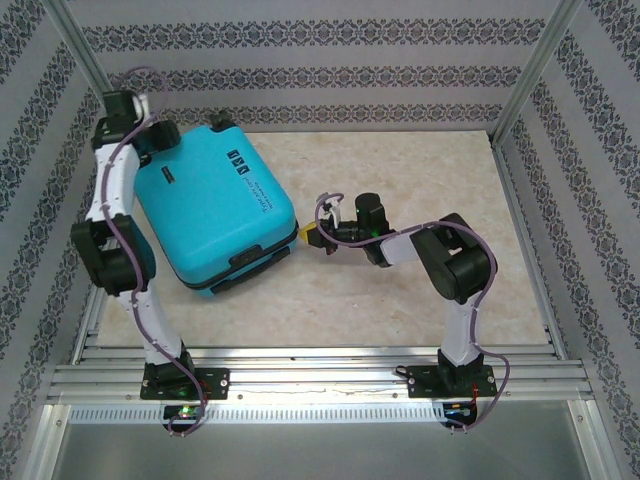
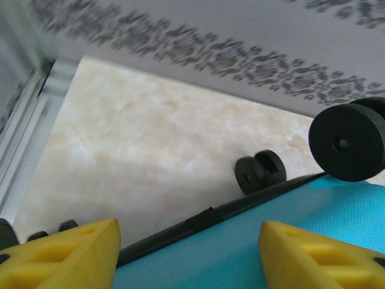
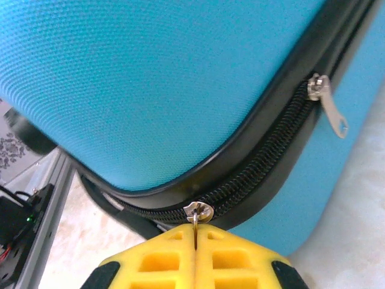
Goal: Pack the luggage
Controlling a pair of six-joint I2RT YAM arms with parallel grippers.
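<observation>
1. The luggage (image 1: 215, 205) lies closed and flat on the table (image 1: 420, 180), turquoise shell up. It sits between the two claws, with one claw at each end.
2. The right claw (image 3: 197, 232) is at the luggage's near right corner. Its yellow fingers (image 3: 162, 259) are pressed together, pinching the zipper pull (image 3: 196, 221).
3. Just above the fingertips, the metal slider (image 3: 200, 211) sits on the black zipper band (image 3: 258, 171), which curves around the corner. The turquoise shell rises above and beyond the claw.
4. Further along the band, up and to the right of the claw, a second slider (image 3: 317, 86) sits with its tab (image 3: 334, 117) hanging loose against the lower half of the case.
5. The left claw (image 2: 189, 232) is at the far left end of the luggage. Its two yellow fingers (image 2: 66, 253) stand well apart and nothing is caught between them.
6. Between and just beyond those fingers runs the turquoise shell with its black edge band.
7. Ahead of the left claw, a pair of black wheels (image 2: 260, 173) sticks out from the luggage's edge over the table. Another black wheel (image 2: 348, 141) sits to the right.
8. The patterned wall (image 2: 240, 54) lies beyond the wheels.
</observation>
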